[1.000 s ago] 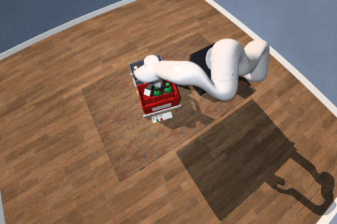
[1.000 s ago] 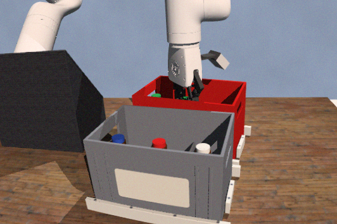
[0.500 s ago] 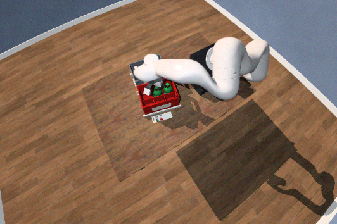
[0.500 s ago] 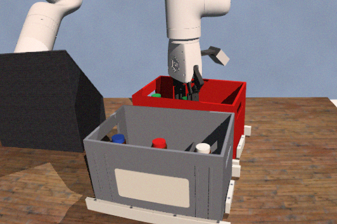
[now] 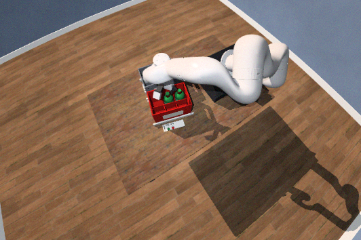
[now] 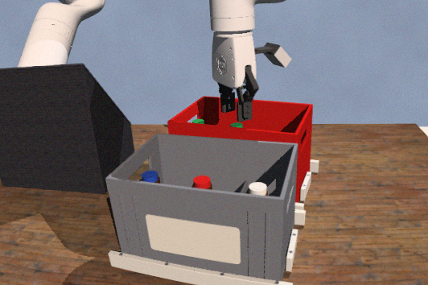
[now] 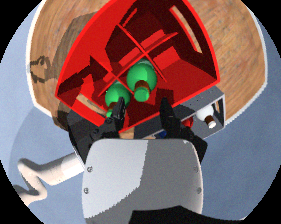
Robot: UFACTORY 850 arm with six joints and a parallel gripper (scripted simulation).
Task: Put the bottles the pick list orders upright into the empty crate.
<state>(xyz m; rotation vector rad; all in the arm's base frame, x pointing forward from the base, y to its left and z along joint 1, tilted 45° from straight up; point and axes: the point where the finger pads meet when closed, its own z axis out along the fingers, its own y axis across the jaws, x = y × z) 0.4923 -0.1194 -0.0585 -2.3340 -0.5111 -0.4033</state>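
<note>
The red crate [image 5: 153, 112] [image 6: 265, 136] [image 7: 73, 75] holds two green bottles upright in neighbouring compartments: one [image 5: 180, 94] [image 7: 117, 94] nearer the arm's base, the other [image 5: 168, 97] [image 7: 142, 76] in the middle. The grey crate [image 6: 133, 212] beside it holds a blue-capped bottle [image 6: 150, 176], a red-capped bottle [image 6: 202, 182] and a white-capped bottle [image 6: 257, 188]. My gripper [image 6: 236, 114] [image 7: 142, 103] is open and empty, pointing down above the middle green bottle's cap. The pick list [image 5: 176, 125] shows green and red dots; its counts are too small to read.
White rails [image 5: 174, 118] [image 6: 193, 270] run along the crates' bases. The dark pedestal [image 6: 44, 128] stands left of the crates in the exterior view. The arm [image 5: 197, 70] reaches over the grey crate in the top view and hides much of it.
</note>
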